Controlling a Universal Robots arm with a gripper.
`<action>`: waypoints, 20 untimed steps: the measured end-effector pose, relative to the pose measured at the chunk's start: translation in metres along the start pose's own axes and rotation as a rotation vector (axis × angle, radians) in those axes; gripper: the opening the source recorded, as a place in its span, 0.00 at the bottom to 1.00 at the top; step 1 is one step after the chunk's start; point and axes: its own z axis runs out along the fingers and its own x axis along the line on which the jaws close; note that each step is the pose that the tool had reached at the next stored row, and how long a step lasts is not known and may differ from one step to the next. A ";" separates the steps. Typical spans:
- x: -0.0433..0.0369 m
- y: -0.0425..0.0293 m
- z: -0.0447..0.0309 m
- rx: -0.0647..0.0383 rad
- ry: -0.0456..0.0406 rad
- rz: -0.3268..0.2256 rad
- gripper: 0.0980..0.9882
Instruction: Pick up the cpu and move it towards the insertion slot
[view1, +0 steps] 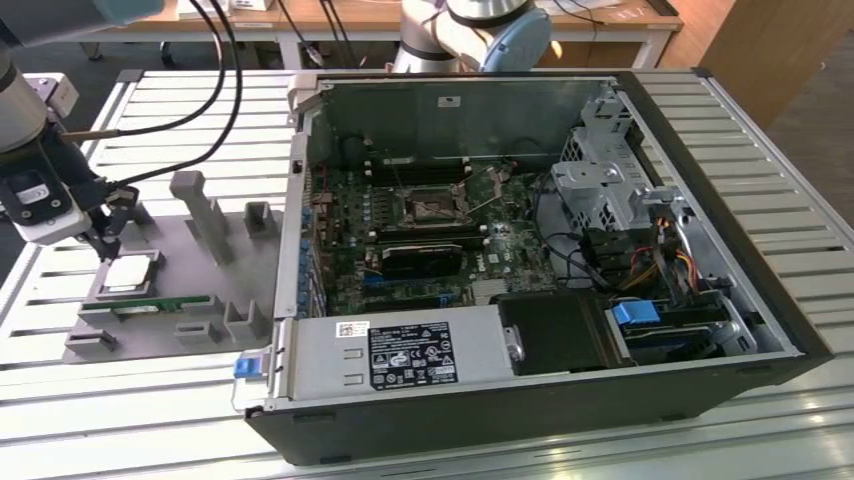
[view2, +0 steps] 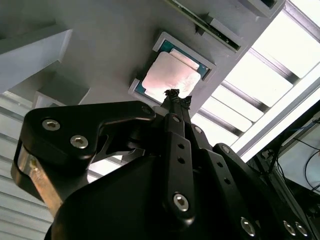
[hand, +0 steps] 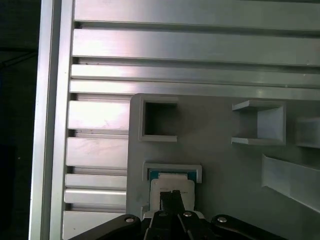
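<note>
The cpu (view1: 130, 273) lies flat in its square recess on the grey tray (view1: 134, 335), near the counter's (view1: 160, 400) edge at the exterior view's left. Directly over it we find the hand (view2: 175, 95), fingers pressed together and holding nothing. In both wrist views its tips sit over the chip's metal top; whether they touch it, we cannot tell. The insertion slot (view1: 434, 207) lies well apart toward the exterior view's right, inside the open case (view1: 534, 420).

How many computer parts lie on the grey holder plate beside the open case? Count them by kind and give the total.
Square silvery cpu with green rim: 1
Long narrow green memory stick: 1
Total: 2
</note>
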 end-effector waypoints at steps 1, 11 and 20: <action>-0.0002 -0.0001 0.0013 0.000 0.0000 0.000 0.00; -0.0048 -0.0037 0.0083 0.000 0.0001 0.000 0.00; -0.0090 -0.0114 0.0158 0.000 0.0000 0.000 0.00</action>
